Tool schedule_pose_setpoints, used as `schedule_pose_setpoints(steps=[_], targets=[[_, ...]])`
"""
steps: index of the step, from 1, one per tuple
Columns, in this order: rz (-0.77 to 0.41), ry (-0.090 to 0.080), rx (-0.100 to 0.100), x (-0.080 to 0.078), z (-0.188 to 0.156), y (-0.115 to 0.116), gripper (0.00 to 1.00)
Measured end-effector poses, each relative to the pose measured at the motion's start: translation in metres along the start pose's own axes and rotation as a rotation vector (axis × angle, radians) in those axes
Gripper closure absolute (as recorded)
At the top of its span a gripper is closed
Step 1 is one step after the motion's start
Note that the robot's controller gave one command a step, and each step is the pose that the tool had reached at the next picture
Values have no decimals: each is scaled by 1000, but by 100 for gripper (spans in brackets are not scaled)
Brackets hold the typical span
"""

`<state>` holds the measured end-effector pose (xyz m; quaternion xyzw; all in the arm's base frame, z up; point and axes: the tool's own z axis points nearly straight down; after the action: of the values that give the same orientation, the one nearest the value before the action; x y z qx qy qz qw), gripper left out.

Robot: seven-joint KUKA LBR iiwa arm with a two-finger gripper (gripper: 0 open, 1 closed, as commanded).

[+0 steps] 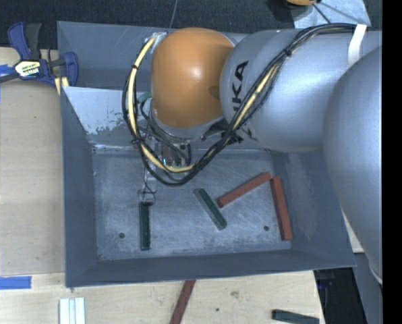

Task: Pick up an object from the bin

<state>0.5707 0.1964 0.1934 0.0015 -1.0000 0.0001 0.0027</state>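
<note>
Sticks lie scattered on the floor of the bin (79, 201). Nearest, on the left, a dark green stick (145, 226) lies flat, running near to far. It looks light, stiff and smooth-sided, so a pinch across its narrow width near the middle should hold it level. The gripper (147, 192) hangs at this stick's far end, touching or just above it; whether it is open or closed cannot be told. To the right lie a slanted green stick (210, 208), a slanted reddish-brown stick (243, 190) and an upright reddish-brown stick (282, 209). Farther back sits the arm's orange cover (187, 76).
</note>
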Motion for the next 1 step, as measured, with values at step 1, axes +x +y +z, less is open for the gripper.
schedule_pose_setpoints(steps=[1], targets=[[3, -8, -2, -2, -5, -1, 0]])
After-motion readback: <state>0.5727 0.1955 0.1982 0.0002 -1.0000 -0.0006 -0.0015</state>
